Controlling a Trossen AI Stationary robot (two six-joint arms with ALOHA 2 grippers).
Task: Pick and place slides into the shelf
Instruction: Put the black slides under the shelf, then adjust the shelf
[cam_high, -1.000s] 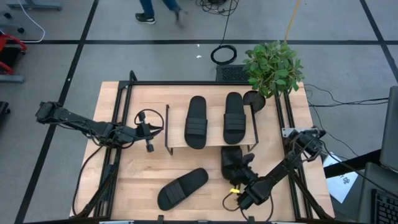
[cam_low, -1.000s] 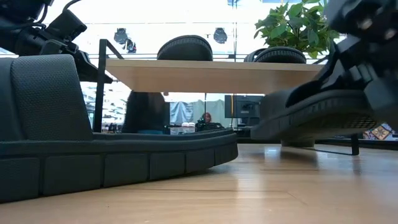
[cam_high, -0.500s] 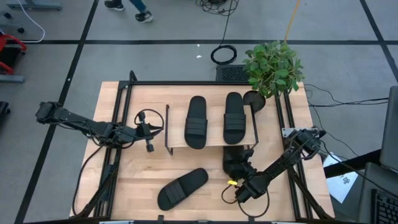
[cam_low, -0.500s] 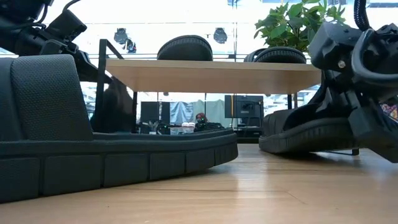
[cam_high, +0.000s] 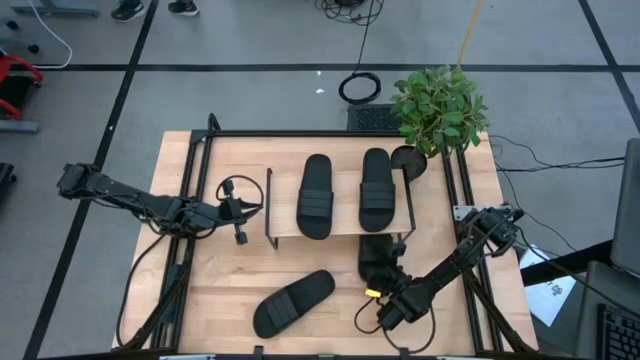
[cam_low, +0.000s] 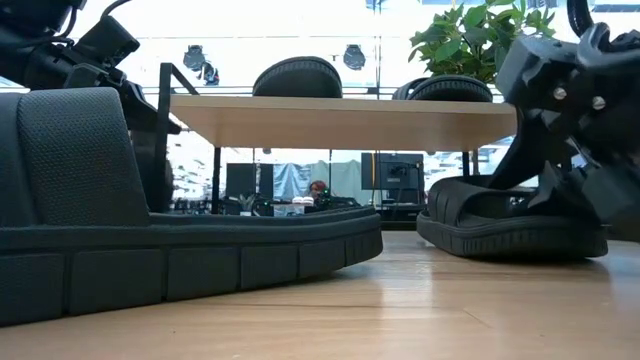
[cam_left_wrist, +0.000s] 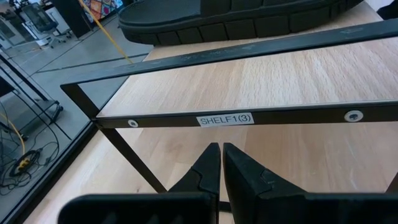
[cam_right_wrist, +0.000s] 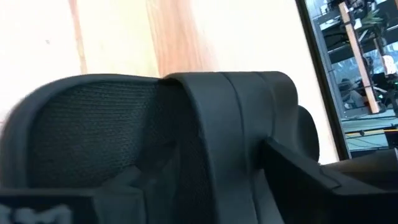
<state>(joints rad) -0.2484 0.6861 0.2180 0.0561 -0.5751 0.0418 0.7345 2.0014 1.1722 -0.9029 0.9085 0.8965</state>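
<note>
My right gripper (cam_high: 385, 283) is low over the table (cam_high: 440, 250), near the front right part, at the front edge of the shelf (cam_high: 285, 225). It is letting go of one slide's strap; in my right wrist view the strap (cam_right_wrist: 186, 143) fills the picture between my fingers. This slide lies flat on the table, its toe part under the right end of the shelf board. Two slides (cam_high: 316, 196) (cam_high: 377, 188) lie side by side on top of the shelf, both pointing to the front edge of the table. The fourth slide (cam_high: 293, 302) lies at an angle on the table near the front edge, apart from the shelf. My left gripper (cam_high: 240, 212) waits just beside the left end of the shelf, its fingers (cam_left_wrist: 208, 171) pressed together with nothing between them.
</note>
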